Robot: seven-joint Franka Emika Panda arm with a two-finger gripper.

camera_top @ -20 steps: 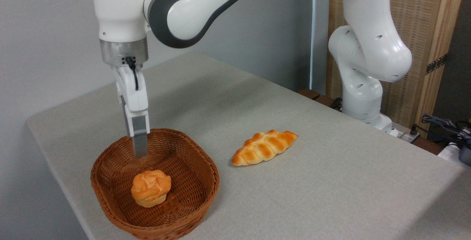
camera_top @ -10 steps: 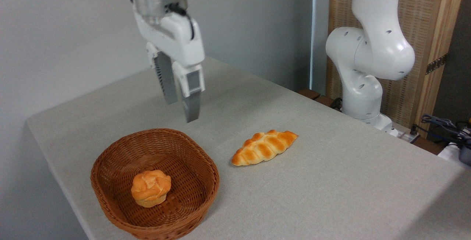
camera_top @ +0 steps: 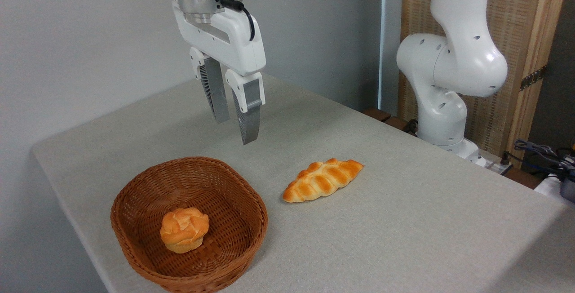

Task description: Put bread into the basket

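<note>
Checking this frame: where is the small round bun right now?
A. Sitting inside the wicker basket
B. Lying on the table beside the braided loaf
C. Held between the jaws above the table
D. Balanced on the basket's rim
A. The bun sits on the floor of the basket, while the gripper hangs above the table with its jaws apart and nothing between them.
</note>
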